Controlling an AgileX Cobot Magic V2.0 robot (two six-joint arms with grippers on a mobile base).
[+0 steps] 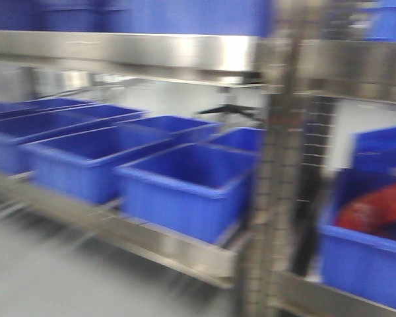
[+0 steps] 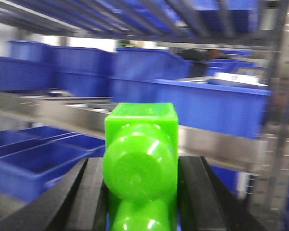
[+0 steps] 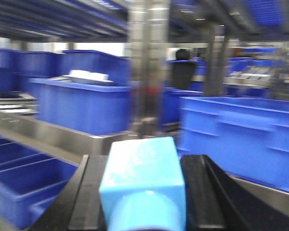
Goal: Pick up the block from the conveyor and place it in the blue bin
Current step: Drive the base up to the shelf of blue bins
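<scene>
Both arms carry a block. The left gripper (image 2: 142, 168) pinches a green block (image 2: 140, 139) between its black fingers, and the right gripper (image 3: 142, 166) pinches a light blue block (image 3: 143, 173) the same way. Each block sticks out ahead of the jaws, likely so it can fall free once the fingers part. The conveyor is not in view, so the grabbing looks done. Ahead, a row of open-topped blue bins (image 1: 178, 205) sits on a steel shelf (image 1: 165, 247) — ready for a drop from above. A bin at the far right holds something red (image 1: 376, 208). Every view is blurred, so I cannot tell which bin is meant.
</scene>
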